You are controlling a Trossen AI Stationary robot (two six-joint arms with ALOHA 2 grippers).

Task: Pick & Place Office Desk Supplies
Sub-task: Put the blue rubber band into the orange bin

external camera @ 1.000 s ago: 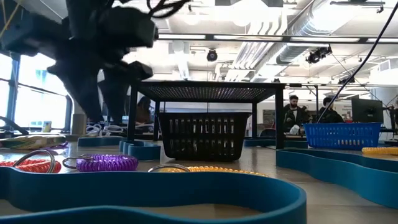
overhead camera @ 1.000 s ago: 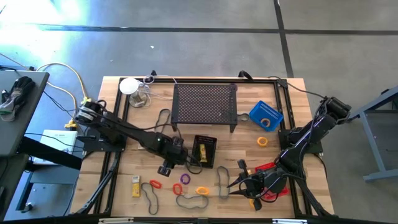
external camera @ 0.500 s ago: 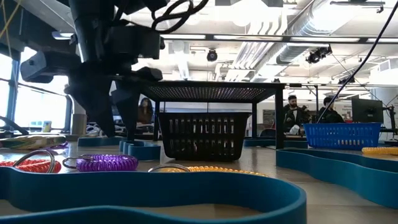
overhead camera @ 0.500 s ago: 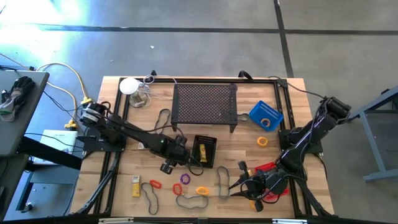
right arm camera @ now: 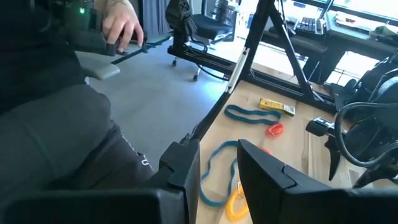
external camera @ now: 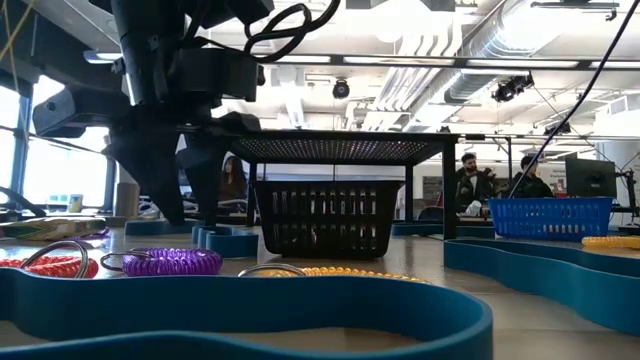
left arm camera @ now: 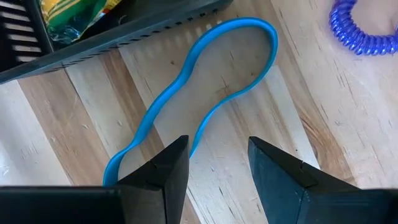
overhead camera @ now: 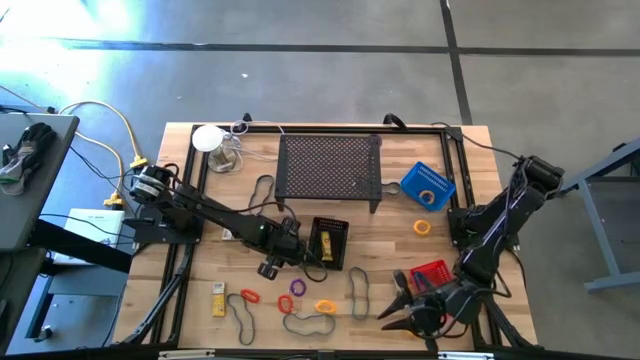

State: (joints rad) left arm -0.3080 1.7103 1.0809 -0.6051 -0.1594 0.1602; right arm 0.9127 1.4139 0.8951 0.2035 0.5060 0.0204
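Left hand (left arm camera: pixel 214 171), fingers apart and empty, hovers over a blue rubber-band loop (left arm camera: pixel 205 102) lying beside the black basket (overhead camera: pixel 329 242) at centre frame. Right hand (right arm camera: pixel 217 171) (lower right) is apart, empty. Descending off-centre could merely nudge the limp loop aside.

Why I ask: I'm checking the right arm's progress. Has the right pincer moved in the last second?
Yes. In the high view the right pincer has dropped toward the table's near edge, away from the red basket it hovered beside.
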